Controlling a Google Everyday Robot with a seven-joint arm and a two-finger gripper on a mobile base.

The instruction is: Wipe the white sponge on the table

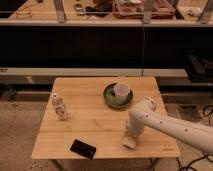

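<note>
Camera view: your tool [130, 139] meets the white sponge [128, 144] near the bench [95, 125] front edge; I cannot tell its grip. Soft, light: pinch its sides.
</note>
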